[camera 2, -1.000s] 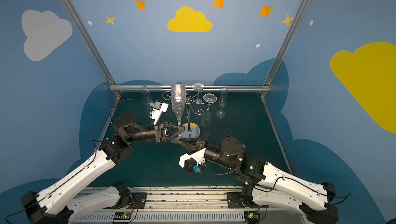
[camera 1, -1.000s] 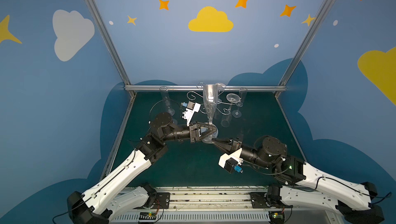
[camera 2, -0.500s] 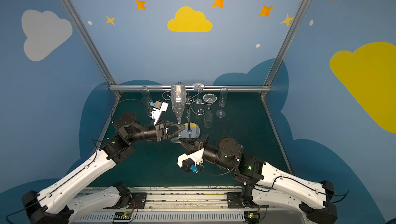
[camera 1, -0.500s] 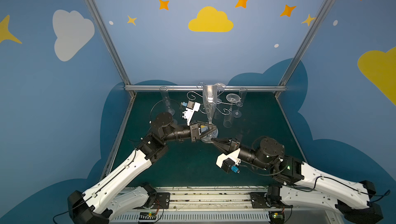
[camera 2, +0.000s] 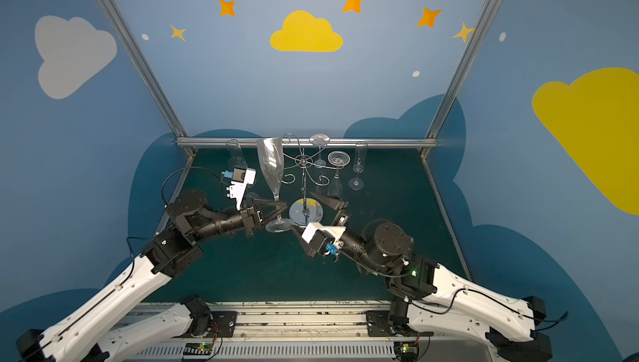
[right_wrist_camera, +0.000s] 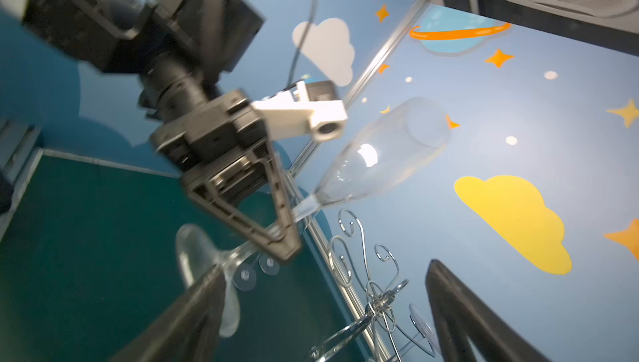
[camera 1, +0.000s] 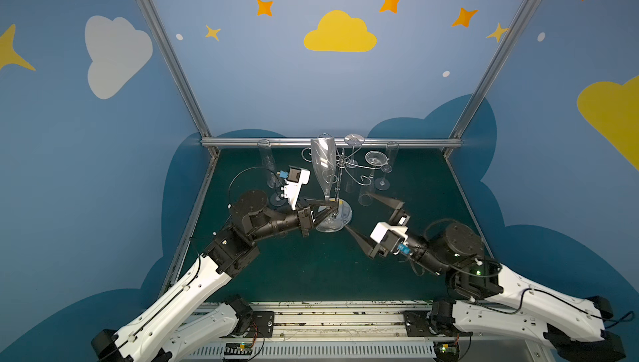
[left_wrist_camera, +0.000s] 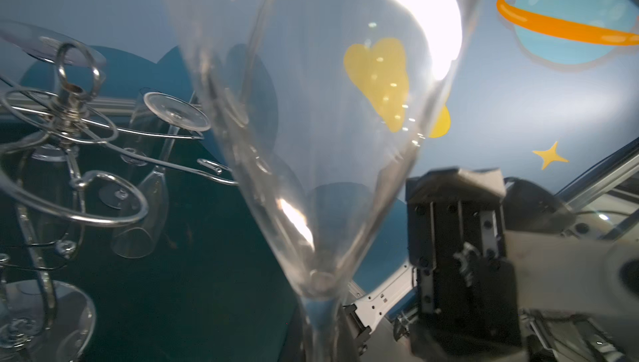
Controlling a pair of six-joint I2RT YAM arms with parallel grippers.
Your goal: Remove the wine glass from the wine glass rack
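Note:
The wine glass (camera 1: 323, 166) (camera 2: 271, 166) is a clear flute, upright, just left of the wine glass rack (camera 1: 341, 162) (camera 2: 303, 161), a chrome wire stand with curled arms. My left gripper (camera 1: 333, 208) (camera 2: 281, 208) is shut on its stem above the foot; the right wrist view shows this grip (right_wrist_camera: 281, 235) below the bowl (right_wrist_camera: 380, 163). The left wrist view has the bowl (left_wrist_camera: 328, 135) close up beside the rack (left_wrist_camera: 69, 114). My right gripper (camera 1: 358, 211) (camera 2: 301, 209) (right_wrist_camera: 325, 273) stands wide open near the rack's base, holding nothing.
Other clear glasses hang upside down from the rack's arms (camera 1: 375, 159) (camera 2: 339, 159). Upright flutes stand on the green floor at back right (camera 1: 390, 166) (camera 2: 358, 166) and back left (camera 1: 266, 159) (camera 2: 237, 156). A metal rail (camera 1: 242, 142) borders the back.
My right gripper has gone from shut to wide open and drawn back a little from the glass. The left gripper has closed on the stem and keeps the glass upright.

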